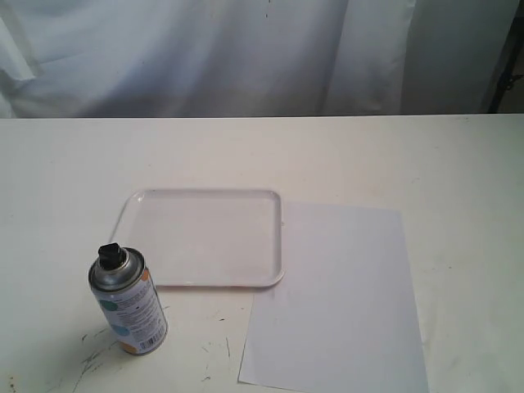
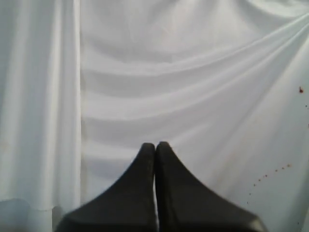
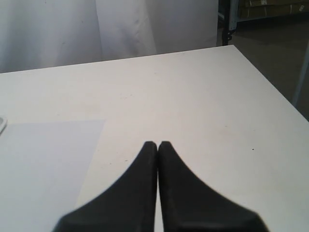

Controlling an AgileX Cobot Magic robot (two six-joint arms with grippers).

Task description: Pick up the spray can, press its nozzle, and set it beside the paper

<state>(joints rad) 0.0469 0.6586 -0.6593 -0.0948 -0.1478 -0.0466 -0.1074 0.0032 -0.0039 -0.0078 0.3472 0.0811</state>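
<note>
The silver spray can (image 1: 131, 304) stands upright near the table's front left, its white label showing teal and orange circles. Its black nozzle (image 1: 110, 253) tops the dome. The white paper (image 1: 336, 299) lies flat at front centre-right; its edge also shows in the right wrist view, paper (image 3: 43, 164). Neither arm appears in the exterior view. My left gripper (image 2: 155, 144) is shut with nothing in it, facing only white curtain. My right gripper (image 3: 157, 143) is shut and empty, hovering over bare table beside the paper's edge.
A white rounded-corner plastic tray (image 1: 131, 206) lies behind the can, touching the paper's far left corner. Dark scuff marks (image 1: 98, 352) spot the table around the can. A white curtain (image 1: 246, 49) hangs behind the table. The table's far edge (image 3: 270, 82) shows in the right wrist view.
</note>
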